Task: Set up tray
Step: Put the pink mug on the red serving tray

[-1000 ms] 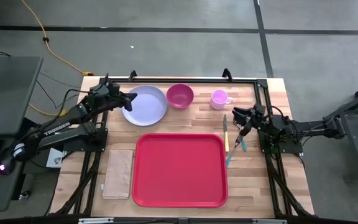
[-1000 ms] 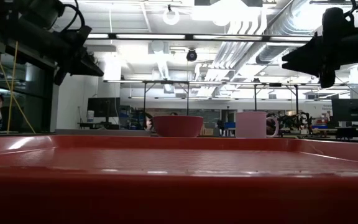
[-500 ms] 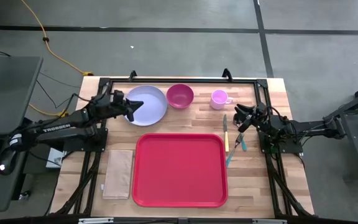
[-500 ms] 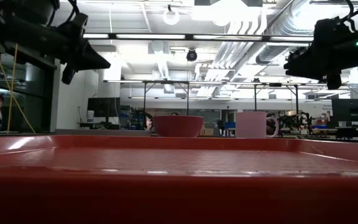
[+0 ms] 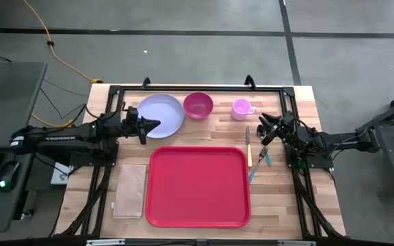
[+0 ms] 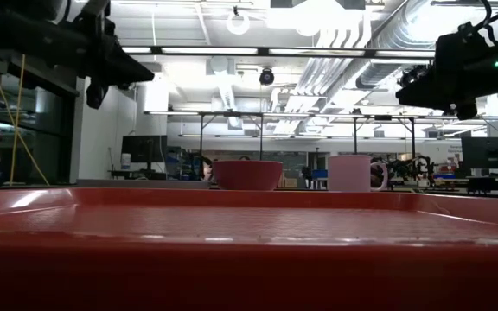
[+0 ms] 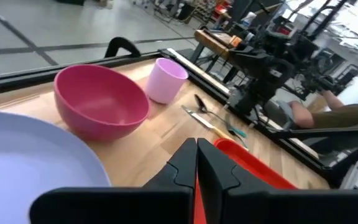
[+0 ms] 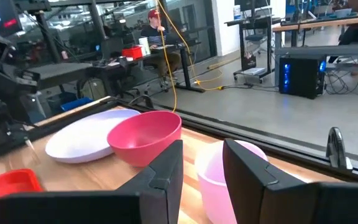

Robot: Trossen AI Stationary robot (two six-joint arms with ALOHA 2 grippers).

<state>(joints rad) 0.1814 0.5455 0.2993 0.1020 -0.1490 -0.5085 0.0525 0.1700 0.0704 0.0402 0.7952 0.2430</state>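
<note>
The red tray lies flat on the table's near middle; its rim fills the low view. A lilac plate, a magenta bowl and a pink cup stand in a row along the far side. My left gripper is shut and hovers above the plate's near edge, pointing right. My right gripper is open and hovers past the far end of the cutlery, pointing left. Both are well above the table in the low view.
A tan napkin lies left of the tray. A knife and teal-handled cutlery lie right of the tray. A black frame runs along the table's far edge. Bare wood shows between the tray and the dishes.
My left arm has stretched out more level, and its gripper has moved toward the near edge and a little right, from the plate's left rim to its near edge. My right gripper has barely moved, only turning a little.
</note>
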